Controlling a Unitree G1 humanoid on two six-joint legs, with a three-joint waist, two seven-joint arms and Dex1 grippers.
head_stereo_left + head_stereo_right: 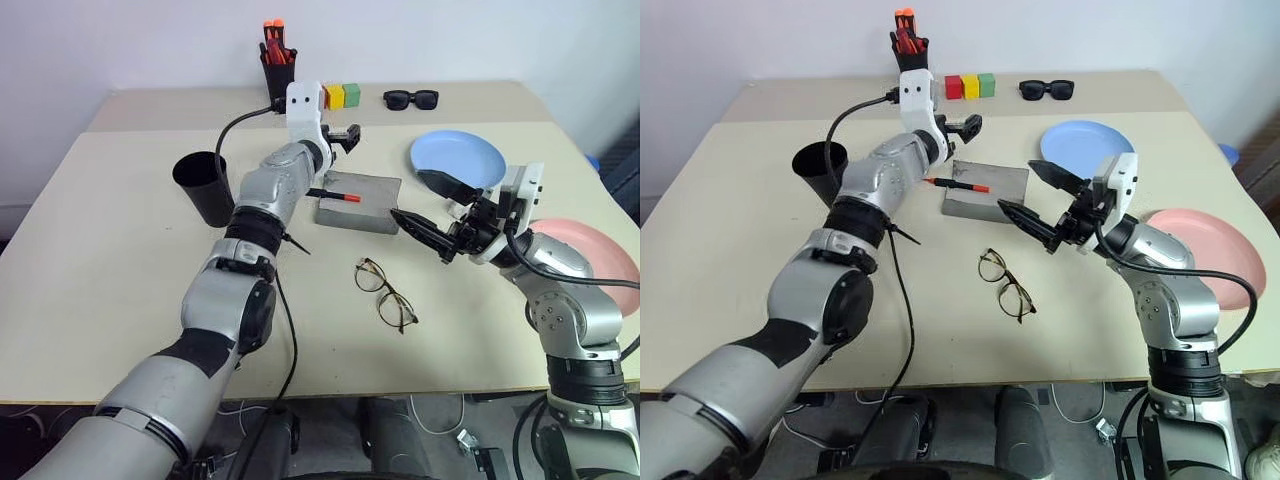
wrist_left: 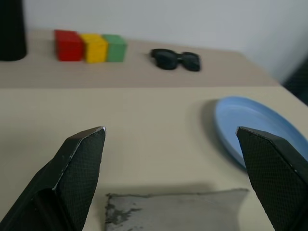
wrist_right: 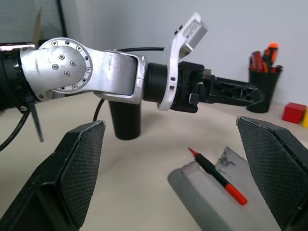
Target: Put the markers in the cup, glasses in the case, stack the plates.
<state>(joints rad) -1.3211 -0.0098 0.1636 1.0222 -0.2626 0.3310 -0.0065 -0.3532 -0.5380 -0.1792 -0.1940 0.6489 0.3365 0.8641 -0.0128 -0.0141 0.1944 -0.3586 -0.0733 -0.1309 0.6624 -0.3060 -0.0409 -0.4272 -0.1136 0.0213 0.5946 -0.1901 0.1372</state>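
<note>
Black marker with red cap (image 1: 341, 195) lay on top of the closed grey case (image 1: 359, 201), slanting across its near-left part, red end toward the middle; the second, white-grey marker could not be made out; cup (image 1: 207, 186) stood upright on the tabletop (image 1: 120, 260), well to the left of the case, nothing visible in it; glasses (image 1: 385, 293) lay folded on the tabletop in front of the case, apart from it; blue plate (image 1: 458, 157) sat to the right of the case and behind it; pink plate (image 1: 594, 250) lay near the right edge, well apart from the blue one, so not yet stacked.

Left claw (image 1: 344, 137) hovered above the far edge of the case, pointing level toward the back of the tabletop, jaws spread wide, holding nothing; right claw (image 1: 425, 207) hung just right of the case, jaws likewise spread and empty, aimed leftward at the case and marker.

Judged stage: approach to the marker, none of the three sub-tasks complete.

Risks: the marker is round and rests on a raised lid, so a glancing finger would probably roll it off onto the tabletop or toward the glasses; both claws converge on the same small area, collision likely if both advance; lid cannot be opened with the marker on it; pen holder (image 1: 279, 62) with orange-tipped pens, coloured blocks (image 1: 341, 96) and sunglasses (image 1: 411, 98) at the back are possible wrong targets.
</note>
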